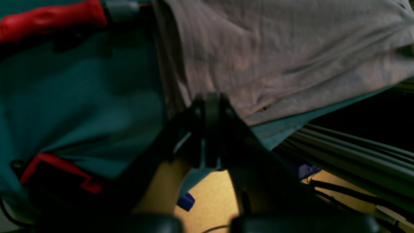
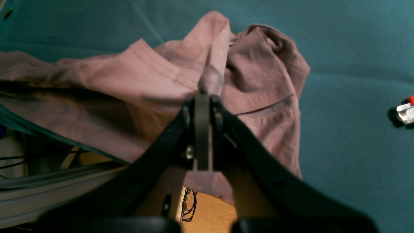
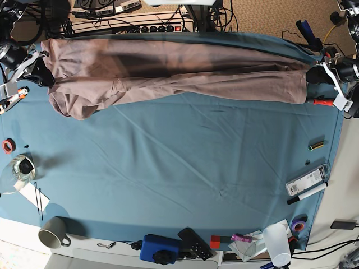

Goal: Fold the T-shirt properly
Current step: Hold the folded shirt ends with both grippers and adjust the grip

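Teal tablecloth (image 3: 185, 168) covers the table; tan carpet (image 3: 263, 17) lies beyond.

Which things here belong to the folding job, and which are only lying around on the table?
Job: T-shirt, left gripper, right gripper.
Lying about: grey mug, clear cup, black marker, red tape roll.

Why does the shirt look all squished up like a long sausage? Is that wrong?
It does look odd. The T-shirt is stretched in a long, wrinkled band along the far edge of the teal tablecloth, pulled between the left tool and right tool. Its end by the right tool is bunched in a lump, not flat.
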`<state>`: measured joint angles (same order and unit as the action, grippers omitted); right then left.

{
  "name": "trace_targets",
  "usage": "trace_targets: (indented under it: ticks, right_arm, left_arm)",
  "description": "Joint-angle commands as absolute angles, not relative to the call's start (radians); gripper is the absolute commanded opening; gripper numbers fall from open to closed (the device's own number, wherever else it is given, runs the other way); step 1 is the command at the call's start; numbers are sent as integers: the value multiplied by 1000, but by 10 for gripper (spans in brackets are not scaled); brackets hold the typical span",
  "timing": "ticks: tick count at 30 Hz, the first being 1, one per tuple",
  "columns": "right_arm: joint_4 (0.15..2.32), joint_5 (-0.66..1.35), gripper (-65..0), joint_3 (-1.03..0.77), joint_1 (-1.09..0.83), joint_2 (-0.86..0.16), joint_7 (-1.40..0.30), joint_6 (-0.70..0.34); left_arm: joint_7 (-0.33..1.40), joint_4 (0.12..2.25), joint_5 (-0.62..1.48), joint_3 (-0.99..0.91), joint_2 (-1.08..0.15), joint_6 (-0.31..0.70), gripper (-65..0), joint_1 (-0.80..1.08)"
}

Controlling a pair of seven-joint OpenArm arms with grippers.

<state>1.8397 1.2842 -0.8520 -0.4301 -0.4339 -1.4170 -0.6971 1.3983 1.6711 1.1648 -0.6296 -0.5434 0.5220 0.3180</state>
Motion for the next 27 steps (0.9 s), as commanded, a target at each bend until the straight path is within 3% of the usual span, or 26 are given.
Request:
trace_targets:
  ticks: [1,16,24,27]
  right_arm:
    - [1855,1305,-650,-864,-433,-457,-1396,-698]
    - [1855,1210,-650,-855,-451,-457,-1396,-698]
    - [1855,1300,-650,-831,-457,-458,-1396,-698]
    - [1855,1302,-525,-831,-457,-458,-1396,-698]
  left_arm:
    - [1396,1686,1182,-639,-566,525,-650,325]
    - [1396,1686,1111,-639,-565,525,-650,340]
    - [1396,1686,1111,-639,-566,526,-650,340]
    - [1396,1686,1112,-639,-566,525,-427,340]
